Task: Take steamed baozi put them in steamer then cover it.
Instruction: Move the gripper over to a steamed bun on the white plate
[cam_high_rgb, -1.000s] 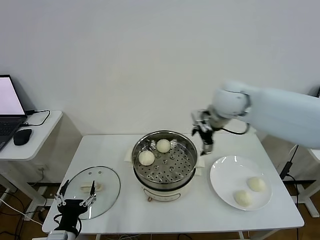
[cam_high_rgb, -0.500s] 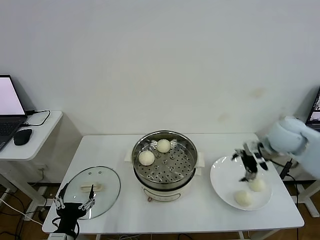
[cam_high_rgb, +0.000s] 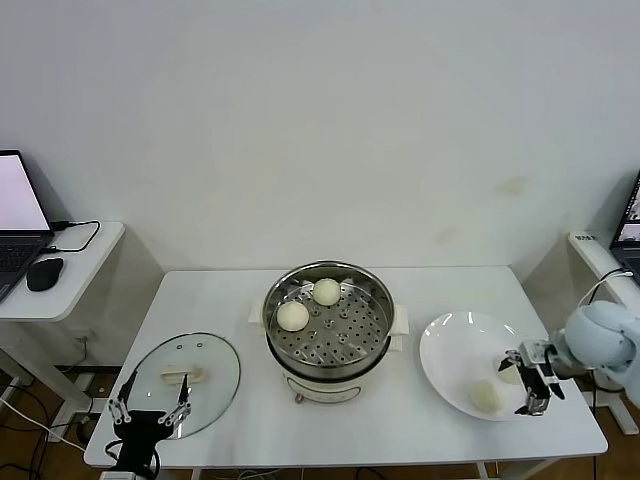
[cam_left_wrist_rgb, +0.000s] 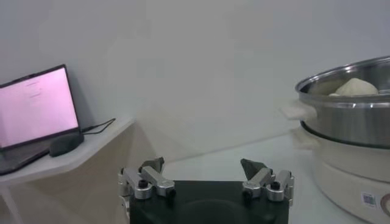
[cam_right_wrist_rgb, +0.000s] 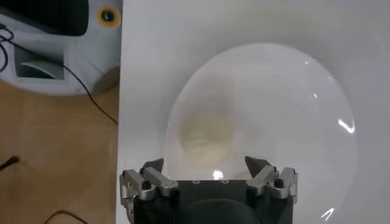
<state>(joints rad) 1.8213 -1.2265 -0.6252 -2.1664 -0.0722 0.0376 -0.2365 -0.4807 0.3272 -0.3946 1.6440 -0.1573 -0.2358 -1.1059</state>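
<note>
R gripper (cam_high_rgb: 533, 383) hangs over the right side of the white plate (cam_high_rgb: 450, 345), jaws spread wide, holding nothing. In the head view one baozi on the plate (cam_high_rgb: 486, 396) lies just left of it, toward the plate's front edge; a second plate bun (cam_high_rgb: 510, 372) is mostly hidden behind the gripper. In the R wrist view a bun (cam_right_wrist_rgb: 206, 137) sits on the plate just ahead of the open fingers (cam_right_wrist_rgb: 152, 176), roughly centred between them, not touched.

Steamer (cam_high_rgb: 330, 375) stands mid-table, left of the plate, lid off. Two more baozi rest on its perforated tray: one at the back (cam_high_rgb: 326, 291), one toward the left (cam_high_rgb: 293, 315), apart from each other. L wrist view shows the steel pot wall (cam_left_wrist_rgb: 347, 115) w/ one bun's top (cam_left_wrist_rgb: 357, 87) peeking over the rim.

Glass cover (cam_high_rgb: 186, 382) lies flat on the table's front-left corner, cream handle up. L gripper (cam_high_rgb: 150, 411) is parked at the cover's near edge, jaws also fully apart, empty.

Side desk to the left carries a laptop (cam_left_wrist_rgb: 38, 106) w/ pink-lit screen; text on it too small to read. A small label on the steamer base (cam_left_wrist_rgb: 367, 199) in the L wrist view is not legible either.
</note>
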